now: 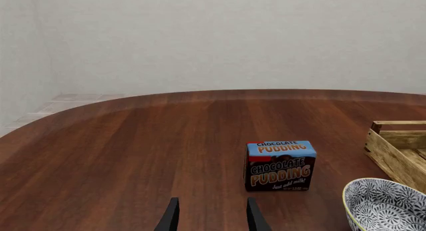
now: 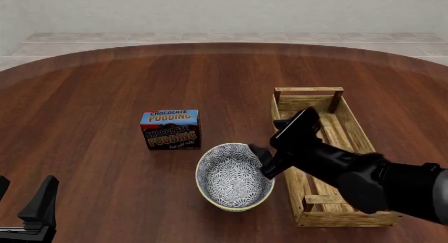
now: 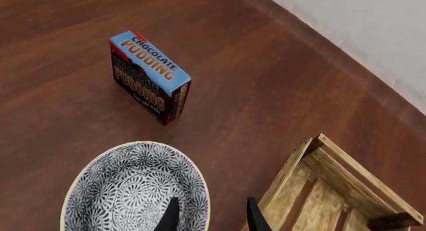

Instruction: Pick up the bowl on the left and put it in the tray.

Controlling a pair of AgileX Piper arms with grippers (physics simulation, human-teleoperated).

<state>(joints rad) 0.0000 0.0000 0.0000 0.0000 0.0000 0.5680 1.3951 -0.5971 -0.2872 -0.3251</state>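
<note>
Two pincers are in view, and only the right pincer (image 3: 209,216) is near the work: its jaws stand spread over the rim of the bowl (image 2: 234,176) on the side facing the tray (image 2: 329,154), one finger inside the rim and one outside, not yet pinching. The bowl rests on the worktop (image 2: 105,164) just beside the tray, with the pudding box (image 2: 171,129) close behind it. A thin, curved rim gives little to hold, so a shallow or off-centre close could let the bowl slip or tip. A low lift could knock it against the tray's near wall. The left pincer (image 2: 28,209) hangs spread, well apart from the bowl.
</note>
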